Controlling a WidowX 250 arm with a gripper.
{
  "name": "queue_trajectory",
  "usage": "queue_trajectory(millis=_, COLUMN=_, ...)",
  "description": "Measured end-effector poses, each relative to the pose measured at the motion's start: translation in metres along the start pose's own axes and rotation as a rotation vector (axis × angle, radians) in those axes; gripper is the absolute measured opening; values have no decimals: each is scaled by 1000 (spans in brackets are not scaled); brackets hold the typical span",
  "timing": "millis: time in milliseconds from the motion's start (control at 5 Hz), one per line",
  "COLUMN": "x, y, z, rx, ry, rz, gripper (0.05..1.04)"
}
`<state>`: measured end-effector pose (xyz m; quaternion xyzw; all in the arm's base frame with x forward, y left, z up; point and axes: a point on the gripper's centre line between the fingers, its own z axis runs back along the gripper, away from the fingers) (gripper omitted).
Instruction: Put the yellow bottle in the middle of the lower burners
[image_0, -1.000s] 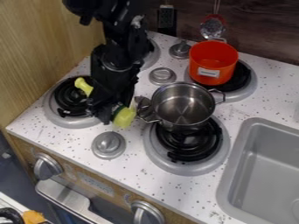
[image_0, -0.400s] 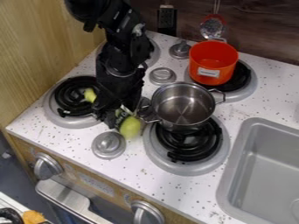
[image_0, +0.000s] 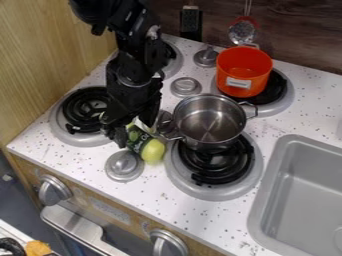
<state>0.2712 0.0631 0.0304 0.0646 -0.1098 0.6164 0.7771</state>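
The black gripper (image_0: 136, 131) hangs over the stove between the two lower burners, shut on the yellow bottle (image_0: 153, 151). The bottle lies tilted, its rounded yellow-green base toward the lower right and its dark label partly visible; the gripper covers much of its upper part. On the left is one lower burner (image_0: 72, 112) with a black coil. The other lower burner (image_0: 215, 169) stands right of the bottle. Whether the bottle touches the stove top cannot be told.
A steel pot (image_0: 209, 122) sits over the rear part of the right lower burner, its handle close to the bottle. A knob (image_0: 124, 165) stands just below the bottle. An orange pot (image_0: 244, 71) is behind, and the sink (image_0: 304, 195) lies right.
The bottle's base has moved right and down toward the front, and more of its label shows. The gripper first shifted right, then slightly back left. The pots have not moved.
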Motion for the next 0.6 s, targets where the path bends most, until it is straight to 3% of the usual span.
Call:
queue_trajectory(millis=200, x=1, y=2, z=2, rx=24, ry=5, rz=-3, gripper=999)
queue_trajectory(millis=600, x=20, y=-9, z=35, rx=14, ry=18, rz=-22, gripper=999)
